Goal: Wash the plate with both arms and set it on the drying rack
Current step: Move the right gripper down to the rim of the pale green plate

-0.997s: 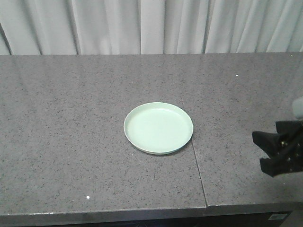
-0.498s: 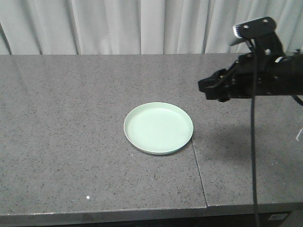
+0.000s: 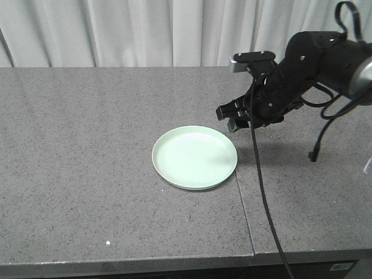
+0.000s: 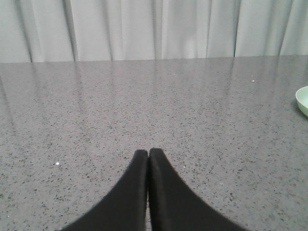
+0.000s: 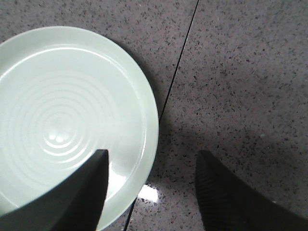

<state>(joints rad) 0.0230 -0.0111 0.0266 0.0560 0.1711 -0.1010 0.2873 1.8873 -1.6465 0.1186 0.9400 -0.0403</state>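
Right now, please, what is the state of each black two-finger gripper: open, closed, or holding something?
Left gripper: closed, holding nothing.
Right gripper: open, empty, above the rim of the round pale mint-green plate.

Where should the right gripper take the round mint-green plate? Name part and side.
Likely the low upturned rim at its right edge, from above: the plate lies flat on the grey counter, and the open right gripper hovers over that rim.
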